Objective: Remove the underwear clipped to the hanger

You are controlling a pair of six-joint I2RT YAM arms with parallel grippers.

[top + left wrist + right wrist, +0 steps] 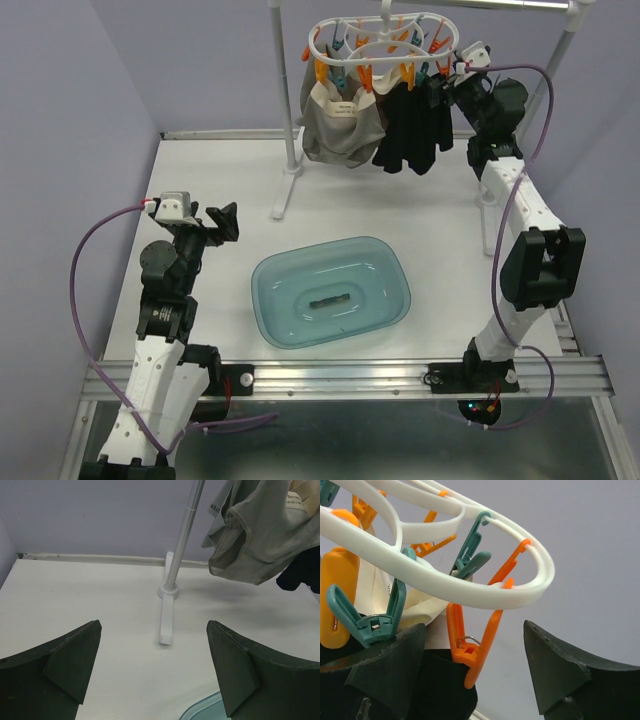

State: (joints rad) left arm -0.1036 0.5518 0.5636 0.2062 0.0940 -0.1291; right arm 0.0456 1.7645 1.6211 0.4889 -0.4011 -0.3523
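The white oval hanger (380,40) hangs on the rack at the back, with orange and teal clothespins. Beige-taupe underwear (340,125) and black underwear (412,130) hang clipped under it. My right gripper (446,80) is open at the hanger's right end. In the right wrist view its jaws (475,630) stand on either side of an orange clothespin (476,652) that pinches the black underwear (440,687) below the hanger ring (470,587). My left gripper (222,222) is open and empty, well above the table; its view shows the beige-taupe underwear (265,540).
A translucent teal basin (330,290) sits mid-table, its rim at the bottom of the left wrist view (210,710). The rack's left pole (292,110) and foot (167,620) stand between the left gripper and the garments. The right pole (560,60) is behind the right arm.
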